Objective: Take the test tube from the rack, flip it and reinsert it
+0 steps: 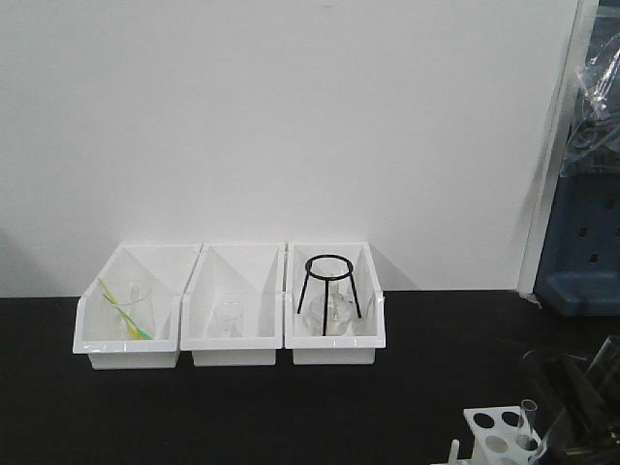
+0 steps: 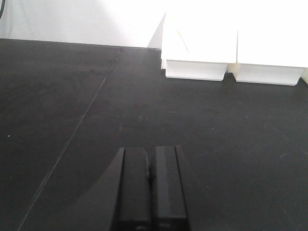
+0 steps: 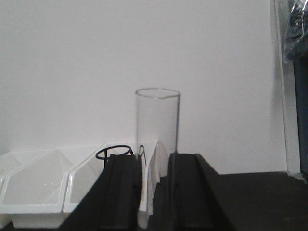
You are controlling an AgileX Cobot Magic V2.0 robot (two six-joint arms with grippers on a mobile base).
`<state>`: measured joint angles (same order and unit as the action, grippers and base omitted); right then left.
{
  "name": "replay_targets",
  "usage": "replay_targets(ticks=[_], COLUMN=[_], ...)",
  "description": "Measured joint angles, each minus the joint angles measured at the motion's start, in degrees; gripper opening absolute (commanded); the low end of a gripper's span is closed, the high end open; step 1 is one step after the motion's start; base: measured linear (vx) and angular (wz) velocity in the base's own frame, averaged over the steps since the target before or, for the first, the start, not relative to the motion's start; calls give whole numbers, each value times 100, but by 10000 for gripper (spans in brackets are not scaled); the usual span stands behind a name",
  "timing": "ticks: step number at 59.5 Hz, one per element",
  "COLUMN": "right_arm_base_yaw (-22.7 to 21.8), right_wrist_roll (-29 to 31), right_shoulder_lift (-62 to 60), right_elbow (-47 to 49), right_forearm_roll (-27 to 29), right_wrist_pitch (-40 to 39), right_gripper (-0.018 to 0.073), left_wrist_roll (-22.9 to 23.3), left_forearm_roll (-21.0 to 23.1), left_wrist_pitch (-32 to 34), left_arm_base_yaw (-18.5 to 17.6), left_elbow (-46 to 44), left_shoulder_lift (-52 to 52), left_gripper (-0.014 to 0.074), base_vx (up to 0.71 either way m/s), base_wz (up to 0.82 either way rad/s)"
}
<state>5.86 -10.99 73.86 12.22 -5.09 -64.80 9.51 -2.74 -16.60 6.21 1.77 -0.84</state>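
Note:
The white rack (image 1: 496, 432) stands at the bottom right edge of the front view, with round holes in its top plate. The clear test tube (image 1: 529, 417) is out of it, held tilted, open end up. In the right wrist view the test tube (image 3: 157, 120) rises between the two black fingers. My right gripper (image 3: 155, 161) is shut on its lower part, and it shows only faintly in the front view (image 1: 573, 402). The rack is hidden in that wrist view. My left gripper (image 2: 150, 159) is shut and empty, low over the black table (image 2: 216, 144), well short of the bins.
Three white bins (image 1: 232, 305) stand in a row against the back wall. The left one holds a beaker with yellow-green sticks (image 1: 131, 312), the middle one a small beaker, the right one a black wire tripod (image 1: 329, 283) over glassware. Blue equipment (image 1: 581, 252) stands at far right.

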Motion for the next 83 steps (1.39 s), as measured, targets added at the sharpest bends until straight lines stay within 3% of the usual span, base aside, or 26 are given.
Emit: replay_targets(ticks=[66, 75, 83], right_arm_base_yaw=[0, 0, 0], right_wrist_roll=[440, 442, 461], right_shoulder_lift=[1816, 1816, 1816], right_elbow=[12, 12, 12], right_forearm_roll=[-412, -431, -456], right_wrist_pitch=[-34, -34, -38], right_gripper=[-6, 30, 131], left_wrist_roll=[0, 0, 0], left_forearm_roll=[0, 0, 0], left_wrist_pitch=[0, 0, 0], left_arm_base_yaw=[0, 0, 0], left_elbow=[0, 0, 0], left_shoulder_lift=[0, 0, 0], left_gripper=[-6, -6, -6], base_vx=[0, 0, 0], base_wz=[0, 0, 0])
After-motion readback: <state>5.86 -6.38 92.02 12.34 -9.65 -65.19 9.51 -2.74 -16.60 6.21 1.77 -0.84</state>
